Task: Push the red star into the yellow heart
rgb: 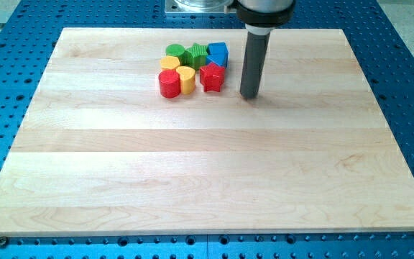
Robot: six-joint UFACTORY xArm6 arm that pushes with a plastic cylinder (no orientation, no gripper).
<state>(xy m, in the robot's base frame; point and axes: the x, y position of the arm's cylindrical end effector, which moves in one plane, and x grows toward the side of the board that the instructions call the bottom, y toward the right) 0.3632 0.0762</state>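
Red star (212,76) just left of my tip (249,96), apart, beside yellow heart (187,79); no claw on this rod.

Bright, even, overhead light. Soft, short shadows under the blocks (192,67) and beside the rod (254,61), falling toward the view's bottom. Mild sheen on the pale board (207,165). Sharp across most of the frame; slight softness at the top edge. No noticeable edge distortion.
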